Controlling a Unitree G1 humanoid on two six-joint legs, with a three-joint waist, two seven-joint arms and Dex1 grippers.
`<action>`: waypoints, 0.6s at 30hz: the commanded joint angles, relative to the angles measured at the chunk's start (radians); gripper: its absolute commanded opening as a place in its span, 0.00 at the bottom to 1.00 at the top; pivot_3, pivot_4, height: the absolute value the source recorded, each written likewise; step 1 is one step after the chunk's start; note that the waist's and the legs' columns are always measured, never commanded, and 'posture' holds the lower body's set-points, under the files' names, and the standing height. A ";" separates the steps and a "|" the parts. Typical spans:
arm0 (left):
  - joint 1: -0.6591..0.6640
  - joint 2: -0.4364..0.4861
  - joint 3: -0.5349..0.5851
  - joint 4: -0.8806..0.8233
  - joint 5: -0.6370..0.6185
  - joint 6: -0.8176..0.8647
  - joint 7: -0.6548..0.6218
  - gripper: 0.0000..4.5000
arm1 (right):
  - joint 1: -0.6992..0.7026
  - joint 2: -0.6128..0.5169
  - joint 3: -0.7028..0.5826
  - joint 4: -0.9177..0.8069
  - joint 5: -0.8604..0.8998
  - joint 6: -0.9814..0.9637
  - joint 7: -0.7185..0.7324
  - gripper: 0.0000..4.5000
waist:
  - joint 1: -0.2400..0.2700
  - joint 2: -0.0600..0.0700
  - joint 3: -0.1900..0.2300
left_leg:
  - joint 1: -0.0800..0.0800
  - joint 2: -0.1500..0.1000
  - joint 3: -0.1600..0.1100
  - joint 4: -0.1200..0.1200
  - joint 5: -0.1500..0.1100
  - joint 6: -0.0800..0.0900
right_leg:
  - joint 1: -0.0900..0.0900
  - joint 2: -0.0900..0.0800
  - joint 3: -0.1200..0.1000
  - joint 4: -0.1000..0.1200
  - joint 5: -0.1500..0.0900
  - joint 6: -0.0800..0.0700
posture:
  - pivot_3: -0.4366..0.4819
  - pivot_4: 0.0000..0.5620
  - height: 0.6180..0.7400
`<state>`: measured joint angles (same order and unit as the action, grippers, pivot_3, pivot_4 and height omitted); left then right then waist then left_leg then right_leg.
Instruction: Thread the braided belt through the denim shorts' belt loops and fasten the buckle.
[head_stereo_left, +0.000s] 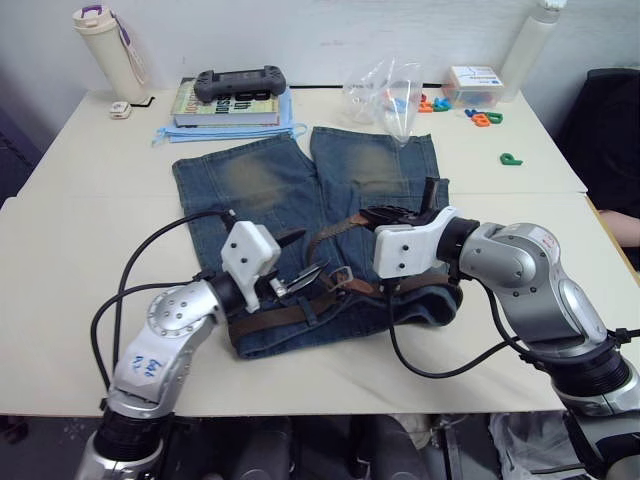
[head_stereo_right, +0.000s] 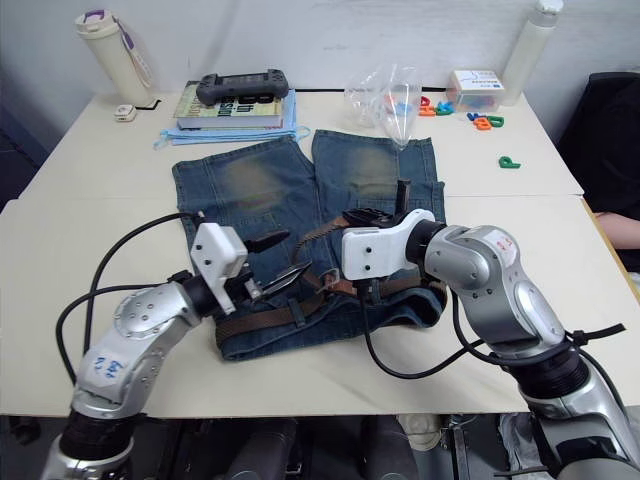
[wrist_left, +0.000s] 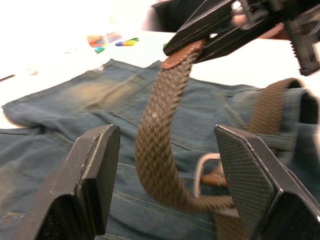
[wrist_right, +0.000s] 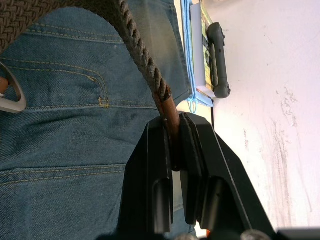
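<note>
The denim shorts (head_stereo_left: 300, 190) are spread flat on the pale desk (head_stereo_left: 80, 240), waistband toward the near edge and legs pointing to the far side; the blue fabric is marked by faded yellowish-brown patches on both legs. The braided belt (wrist_left: 160, 135) is seen as a dark brown woven strap with a tan leather tip, and part of it is laid along the waistband, where it passes under at least one of the belt loops (head_stereo_left: 311, 310). From the waistband the free end is lifted in an arch above the shorts. That tan tip is clamped between the two black fingers of the right tool (wrist_right: 172, 145), which is held over the middle of the shorts. The left tool (wrist_left: 165, 185) is held with its fingers spread wide apart on either side of the hanging strap, which is not touched by either textured pad. The buckle (wrist_left: 210, 172), a dull metal frame with a brown leather tab, is seen resting on the denim just behind the loop of strap, beside the left tool. At the far side of the desk, a book (head_stereo_left: 228, 108) with a dark game controller (head_stereo_left: 240, 82) on top is placed beyond the shorts' left leg, and a clear plastic bag (head_stereo_left: 385, 92) and coloured letter pieces (head_stereo_left: 485, 117) are set further right.
</note>
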<state>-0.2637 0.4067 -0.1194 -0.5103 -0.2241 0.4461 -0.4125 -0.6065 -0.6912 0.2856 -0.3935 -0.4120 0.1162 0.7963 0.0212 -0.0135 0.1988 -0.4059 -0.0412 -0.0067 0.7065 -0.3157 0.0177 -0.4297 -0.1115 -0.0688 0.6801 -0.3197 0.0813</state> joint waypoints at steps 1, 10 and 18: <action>-0.008 -0.002 -0.017 -0.048 0.093 -0.040 0.055 0.74 | -0.022 0.017 0.006 -0.046 -0.017 -0.002 0.007 0.00 | 0.000 0.000 0.000 | 0.000 0.000 0.000 0.000 0.000 0.000 | 0.000 0.000 0.000 0.000 0.000 0.000 | 0.48 0.27 0.40; -0.039 0.001 -0.054 -0.019 0.208 -0.061 0.054 0.74 | -0.026 0.040 0.016 -0.050 -0.037 -0.003 0.015 0.00 | 0.003 0.000 0.000 | 0.000 0.000 0.000 0.001 0.000 0.000 | 0.000 0.000 0.000 0.000 0.000 0.000 | 0.48 0.27 0.40; -0.055 -0.036 -0.080 0.003 0.217 -0.028 0.050 0.74 | -0.030 0.066 0.015 -0.052 -0.053 0.003 0.018 0.00 | 0.002 0.000 0.000 | 0.000 0.000 0.000 0.002 0.000 0.000 | 0.000 0.000 0.000 0.001 0.000 0.000 | 0.48 0.27 0.40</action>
<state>-0.3053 0.3750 -0.1992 -0.4935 -0.0209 0.4167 -0.3695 -0.6115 -0.6304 0.3089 -0.3977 -0.4538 0.1180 0.8156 0.0229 -0.0136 0.1989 -0.4064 -0.0411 -0.0069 0.7089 -0.3158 0.0177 -0.4296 -0.1116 -0.0687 0.6807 -0.3197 0.0813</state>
